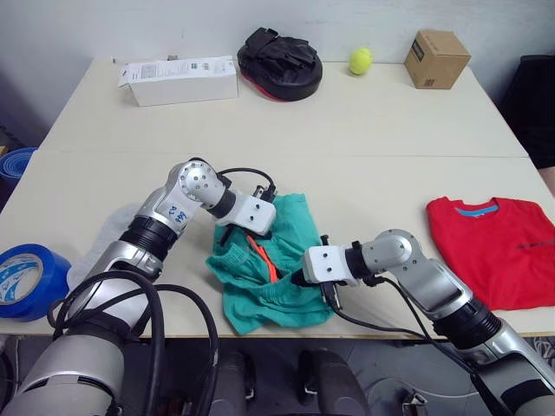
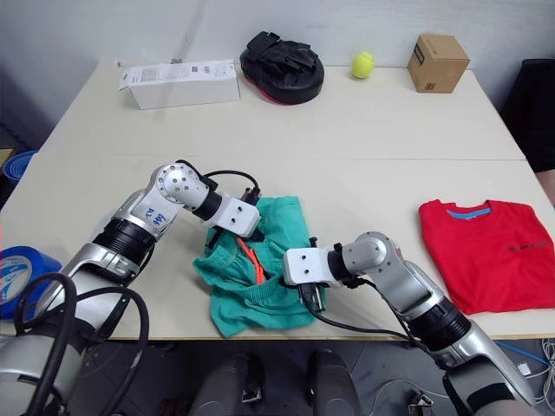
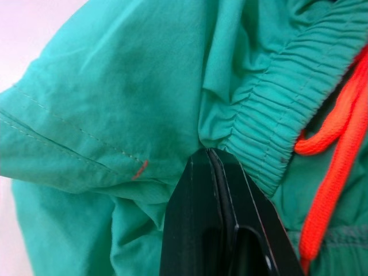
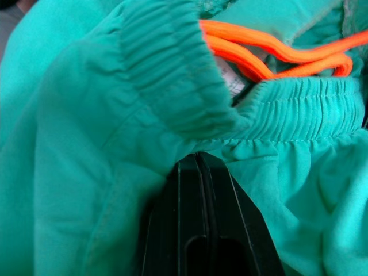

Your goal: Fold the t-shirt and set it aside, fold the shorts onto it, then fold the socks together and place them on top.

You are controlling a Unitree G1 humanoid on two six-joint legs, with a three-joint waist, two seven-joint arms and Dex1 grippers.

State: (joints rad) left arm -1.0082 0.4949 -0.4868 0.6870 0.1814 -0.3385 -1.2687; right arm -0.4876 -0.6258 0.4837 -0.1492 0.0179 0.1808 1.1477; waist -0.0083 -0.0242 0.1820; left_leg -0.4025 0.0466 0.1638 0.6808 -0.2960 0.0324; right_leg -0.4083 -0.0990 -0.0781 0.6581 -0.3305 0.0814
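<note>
The teal-green shorts [image 1: 273, 273] lie crumpled at the table's front middle, their orange drawstring [image 1: 263, 257] showing. My left gripper [image 1: 246, 235] comes in from the left and is shut on the gathered waistband [image 3: 270, 135]. From the right, my right gripper [image 1: 294, 278] is shut on a fold of the shorts just under the waistband [image 4: 299, 112]. The red t-shirt [image 1: 500, 251] lies flat at the table's right end, blue neckline toward the far side, clear of both grippers. A pale grey patch, the socks [image 1: 94, 250], lies partly hidden behind my left forearm.
A blue tape roll [image 1: 26, 282] sits at the front left corner. Along the far edge stand a white box [image 1: 179, 81], a black padded mitt [image 1: 279, 54], a yellow-green ball [image 1: 361, 60] and a small cardboard box [image 1: 436, 58].
</note>
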